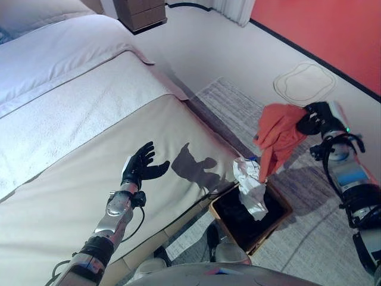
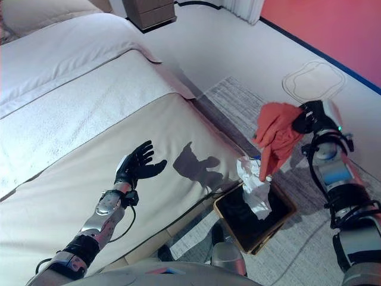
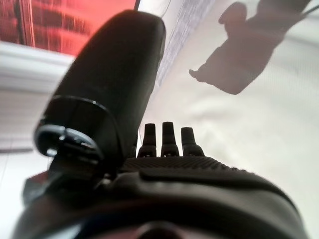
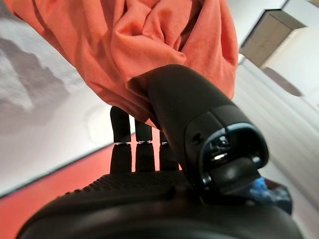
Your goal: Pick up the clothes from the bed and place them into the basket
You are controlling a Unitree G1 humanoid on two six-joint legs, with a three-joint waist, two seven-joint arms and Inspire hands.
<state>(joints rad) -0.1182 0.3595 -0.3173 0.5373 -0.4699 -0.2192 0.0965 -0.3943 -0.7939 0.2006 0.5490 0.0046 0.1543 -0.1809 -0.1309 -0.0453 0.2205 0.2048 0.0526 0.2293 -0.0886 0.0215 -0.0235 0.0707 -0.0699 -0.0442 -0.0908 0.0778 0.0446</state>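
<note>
My right hand (image 1: 315, 119) is shut on an orange garment (image 1: 278, 136) and holds it in the air above the dark basket (image 1: 277, 223), which stands on the rug beside the bed. In the right wrist view the thumb (image 4: 189, 119) pinches the orange cloth (image 4: 149, 45) against the fingers. A white garment (image 1: 250, 186) hangs over the basket's far rim, and dark clothes lie inside. My left hand (image 1: 139, 165) is open and empty, hovering over the beige bed cover (image 1: 71, 179); its straight fingers (image 3: 168, 139) show in the left wrist view.
The bed (image 1: 65, 101) has a white sheet and pillows at the far left. A grey striped rug (image 1: 250, 107) lies under the basket. A wooden nightstand (image 1: 140, 13) stands at the back. A red wall (image 1: 321, 24) runs along the right.
</note>
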